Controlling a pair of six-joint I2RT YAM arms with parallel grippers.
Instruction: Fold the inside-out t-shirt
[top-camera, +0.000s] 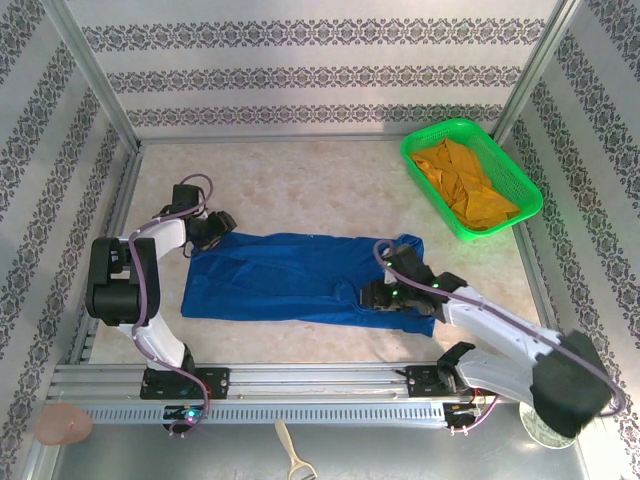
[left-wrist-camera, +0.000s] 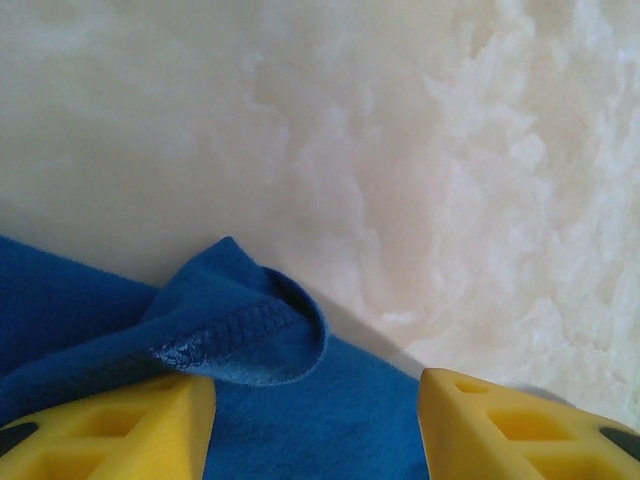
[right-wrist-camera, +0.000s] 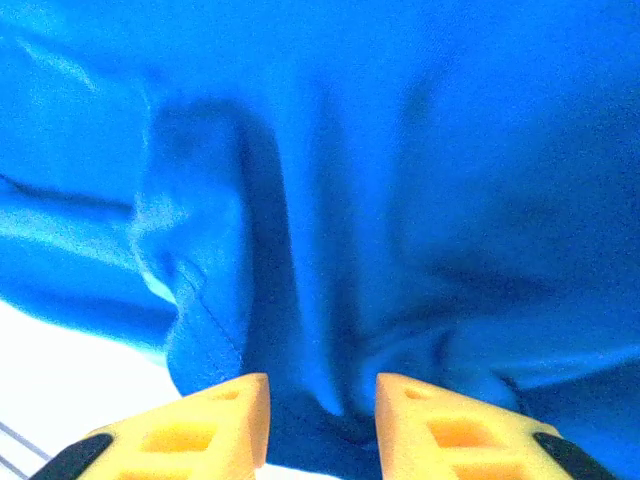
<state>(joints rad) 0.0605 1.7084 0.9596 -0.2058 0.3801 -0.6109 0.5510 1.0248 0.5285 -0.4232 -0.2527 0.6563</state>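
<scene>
The royal-blue t-shirt (top-camera: 300, 278) lies spread flat across the middle of the table, seams showing. My left gripper (top-camera: 214, 229) sits at its far-left corner. In the left wrist view its yellow fingers (left-wrist-camera: 120, 425) stand wide apart and the left gripper (left-wrist-camera: 318, 425) is open over a curled, stitched hem corner (left-wrist-camera: 250, 335) of the t-shirt. My right gripper (top-camera: 373, 295) is moving above the shirt's right part, near the front edge. In the right wrist view the right gripper (right-wrist-camera: 322, 420) is open, with a creased fold of the t-shirt (right-wrist-camera: 330, 300) bunched in the gap.
A green basket (top-camera: 425, 148) at the back right holds an orange-yellow garment (top-camera: 468, 183). Bare marble-patterned tabletop (top-camera: 300, 190) lies behind the shirt. Patterned walls enclose three sides. A metal rail (top-camera: 320, 385) runs along the front edge.
</scene>
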